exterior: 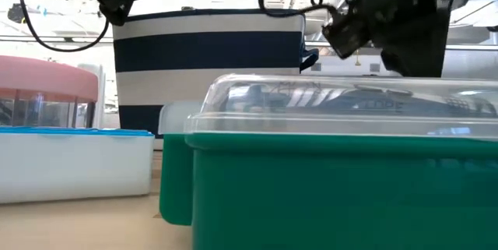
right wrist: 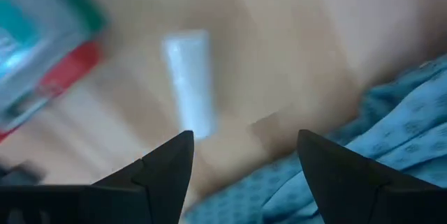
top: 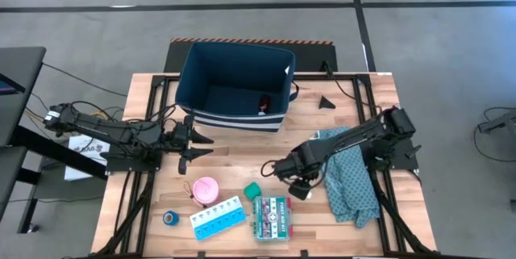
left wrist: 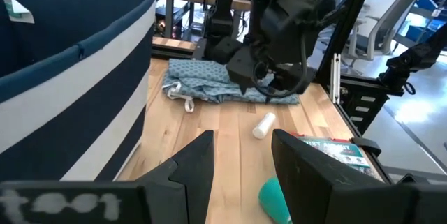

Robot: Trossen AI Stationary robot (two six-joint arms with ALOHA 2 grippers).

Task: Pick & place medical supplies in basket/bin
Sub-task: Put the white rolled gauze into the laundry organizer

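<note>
The navy striped bin (top: pixel 234 85) stands at the table's far middle with a red-capped item (top: pixel 264 104) inside. On the near part of the table lie the pink roll (top: pixel 205 189), blue tape roll (top: pixel 170 218), light-blue pill organizer (top: pixel 218 219), green-red flat box (top: pixel 272 217) and a teal bit (top: pixel 252 189). A small white tube (right wrist: pixel 190 84) lies on the wood right of the teal bit. My right gripper (right wrist: pixel 244 161) hovers open above the tube, touching nothing. My left gripper (top: pixel 197 148) waits open beside the bin's near left corner.
A blue-green patterned cloth (top: pixel 351 174) lies crumpled on the table's right side, under my right arm. A small black piece (top: pixel 326 102) sits right of the bin. Bare wood shows between the bin and the row of supplies.
</note>
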